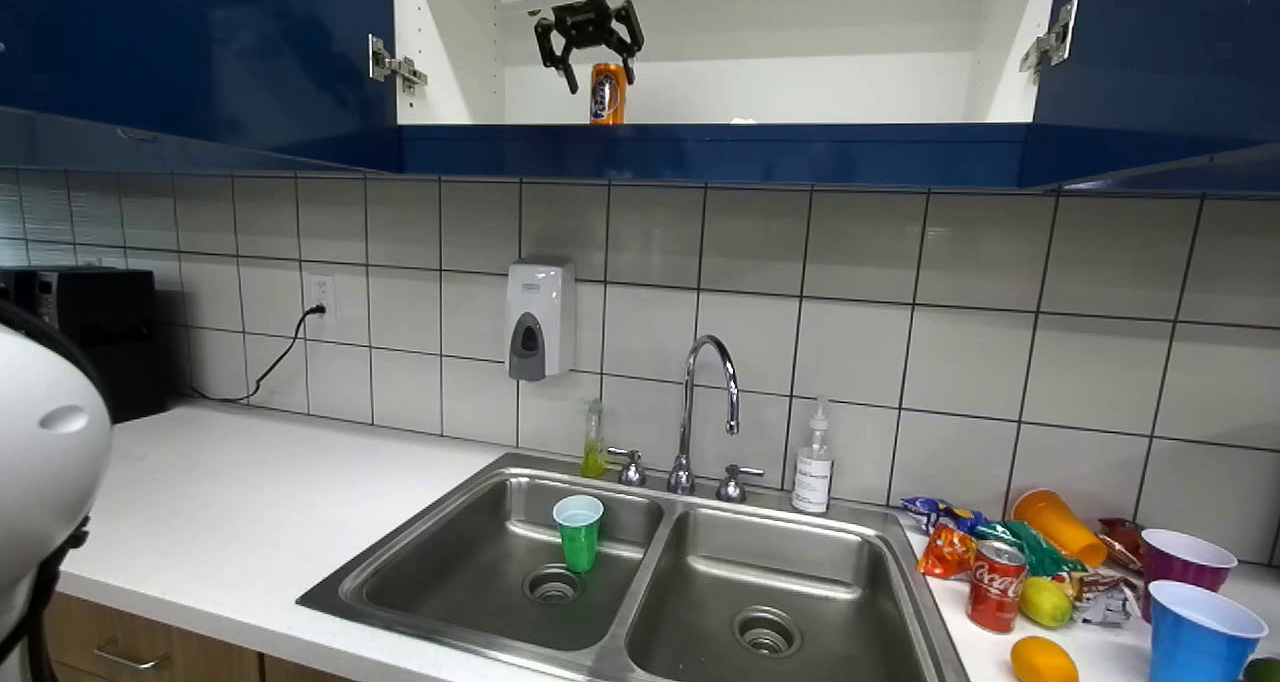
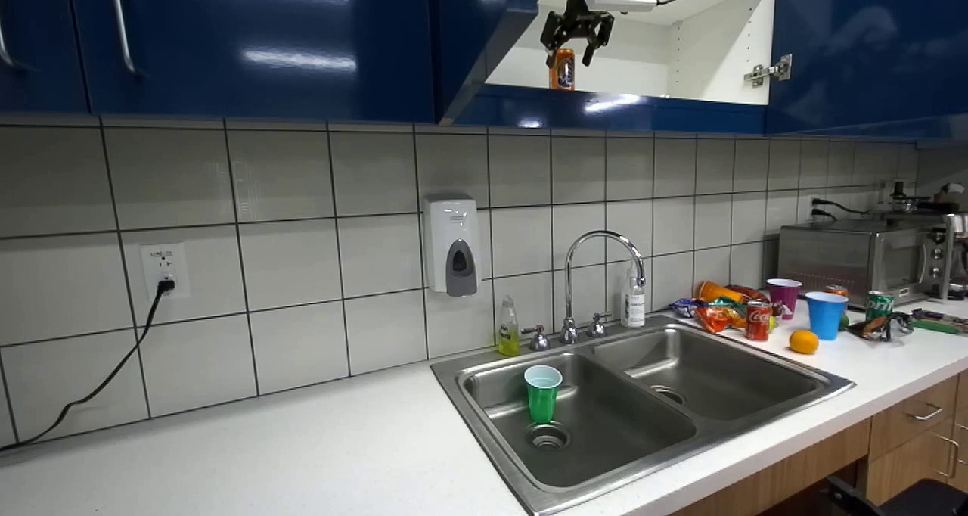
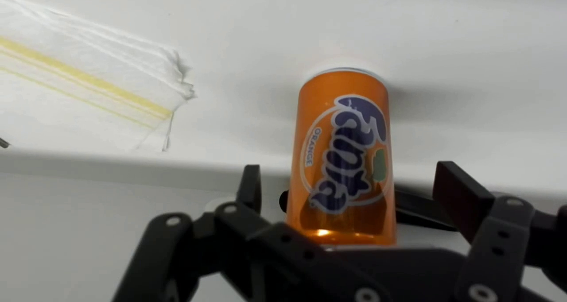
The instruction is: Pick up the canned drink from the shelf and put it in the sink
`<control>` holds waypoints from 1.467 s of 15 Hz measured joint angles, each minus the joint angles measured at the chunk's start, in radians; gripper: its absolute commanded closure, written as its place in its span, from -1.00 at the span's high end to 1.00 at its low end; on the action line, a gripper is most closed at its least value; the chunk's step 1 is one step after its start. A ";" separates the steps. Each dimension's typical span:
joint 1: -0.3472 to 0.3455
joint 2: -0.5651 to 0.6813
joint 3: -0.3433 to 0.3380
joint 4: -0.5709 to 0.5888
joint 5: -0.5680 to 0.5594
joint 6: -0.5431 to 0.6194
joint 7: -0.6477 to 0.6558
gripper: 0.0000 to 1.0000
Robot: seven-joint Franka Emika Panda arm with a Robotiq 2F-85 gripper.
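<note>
The step in hand is judged to be the approach: the claw (image 1: pixel 602 84) hangs above the shelf (image 3: pixel 248 107), jaws apart, gripping nothing. The next move likely calls for aligning in depth, lowering and closing, before any carry to the sink (image 1: pixel 643 584), at about six o'clock below. The canned drink (image 3: pixel 347 151) stands upright on the shelf; in the wrist view the jaws flank it at nine and three o'clock, gaps either side. Whether it sits fully between them in depth cannot be told.
</note>
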 measured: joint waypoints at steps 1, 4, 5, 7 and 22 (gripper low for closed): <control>0.000 0.001 0.000 0.001 0.000 0.000 0.001 1.00; 0.000 0.008 0.000 0.002 0.001 0.000 0.003 1.00; 0.000 0.013 0.000 0.003 0.001 0.000 0.004 1.00; 0.000 0.021 -0.001 0.007 0.001 0.000 0.006 1.00; 0.000 0.078 -0.006 0.053 0.003 0.014 0.029 0.02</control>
